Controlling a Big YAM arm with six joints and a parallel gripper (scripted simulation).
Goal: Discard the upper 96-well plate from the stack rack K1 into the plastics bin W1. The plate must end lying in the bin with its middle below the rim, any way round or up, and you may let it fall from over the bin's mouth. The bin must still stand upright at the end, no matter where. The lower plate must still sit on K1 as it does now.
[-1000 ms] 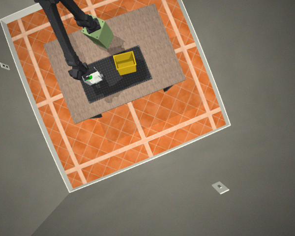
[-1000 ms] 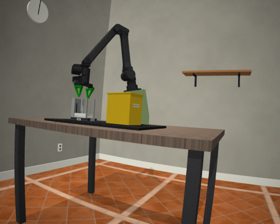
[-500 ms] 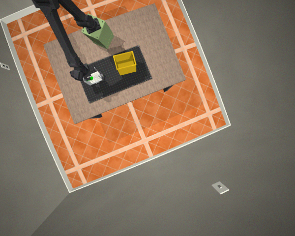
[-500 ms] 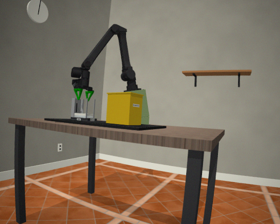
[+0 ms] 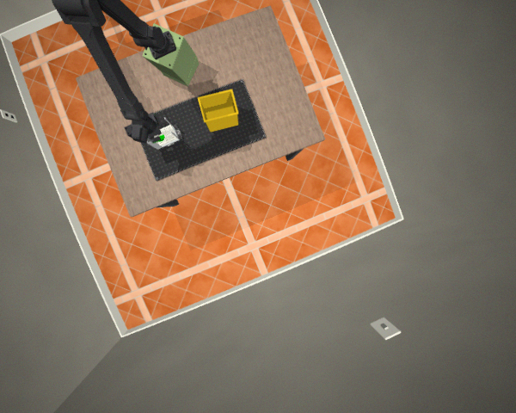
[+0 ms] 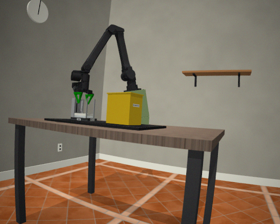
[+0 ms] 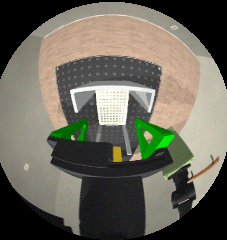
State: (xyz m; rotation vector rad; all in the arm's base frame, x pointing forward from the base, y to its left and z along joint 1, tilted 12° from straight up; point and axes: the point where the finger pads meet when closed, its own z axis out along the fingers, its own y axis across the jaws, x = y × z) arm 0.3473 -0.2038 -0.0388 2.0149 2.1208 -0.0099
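The stack rack K1 (image 6: 82, 112) stands on the left part of the black perforated mat (image 6: 103, 125), with grey upright posts. The white 96-well plates (image 7: 112, 106) sit in it; in the wrist view I see the top plate's grid of wells directly below. My gripper (image 6: 83, 98) with green fingers is open and empty. It hangs straight over the rack, with its fingertips at about the height of the post tops. In the overhead view it (image 5: 163, 137) covers only the rack's left edge. The yellow plastics bin W1 (image 6: 123, 108) stands upright on the mat to the right of the rack; it also shows in the overhead view (image 5: 218, 110).
The arm's green base block (image 5: 171, 59) stands on the table behind the bin. The mat lies on a wooden table (image 6: 144, 135). A wall shelf (image 6: 216, 73) hangs far to the right.
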